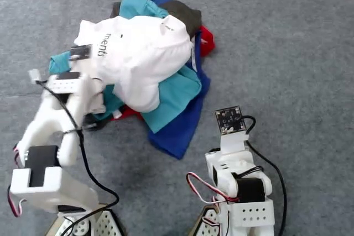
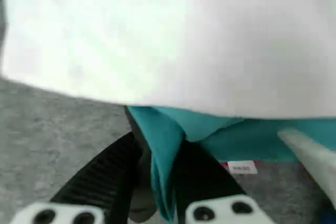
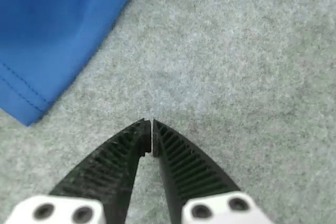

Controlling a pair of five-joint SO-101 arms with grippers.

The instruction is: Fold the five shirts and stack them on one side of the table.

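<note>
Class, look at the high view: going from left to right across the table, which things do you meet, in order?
Left arm → white shirt → right arm.

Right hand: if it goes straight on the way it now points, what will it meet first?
Probably the bare grey table cover; the blue shirt lies off to one side of the right hand.

Robotics lab bench.
Grey felt-covered table (image 1: 310, 53), loose wires (image 1: 90, 174) trailing from small arms, an exposed circuit board (image 1: 229, 119).
</note>
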